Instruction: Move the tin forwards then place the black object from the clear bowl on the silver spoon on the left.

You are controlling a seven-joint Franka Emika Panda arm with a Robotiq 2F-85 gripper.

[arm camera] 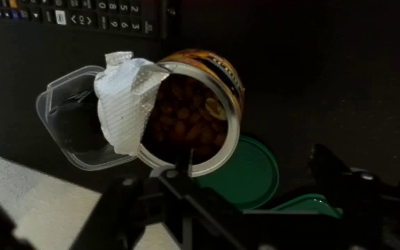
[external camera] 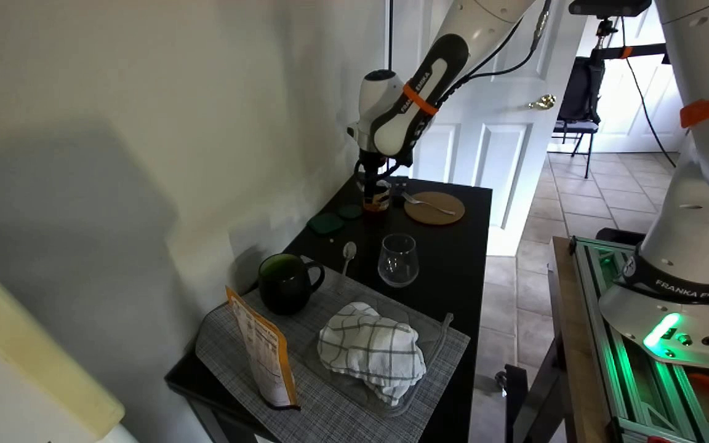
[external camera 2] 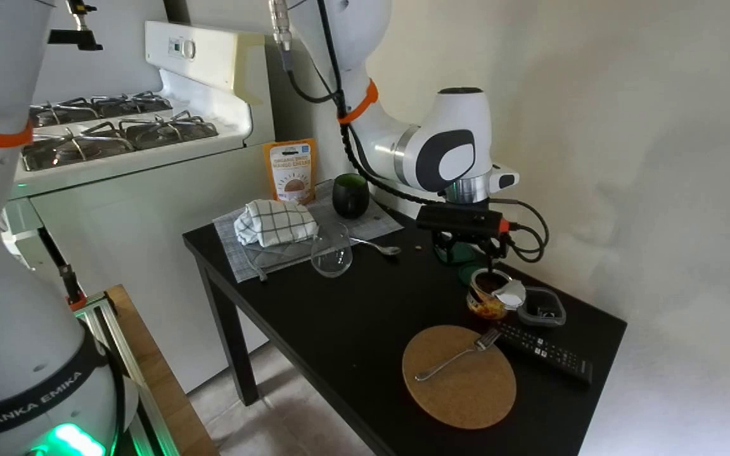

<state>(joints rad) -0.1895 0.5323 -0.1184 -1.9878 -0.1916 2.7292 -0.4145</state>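
Jaws spread wide, the gripper hangs astride the rim of the tin, which stands upright on the right half of the black table in an exterior view. One fingertip shows over the uncovered mouth in the wrist view, the other well out to the right; nothing is grasped, and whether the rim is touched cannot be told. That stance suggests a pinch on the can's wall, with the tin to be shifted first. Its peeled foil leans over the edge of the clear bowl just beside it, likely the reason the tin must move. The black object is probably the dim shape inside the bowl, hard to make out. A green lid lies by the tin, perhaps its cover. To the left and farther back, the spoon rests partly behind the glass, head on the table, handle on the placemat, well placed to receive the object. On the near side, the remote and a fork on a cork mat could be nudged if the tin swings that way.
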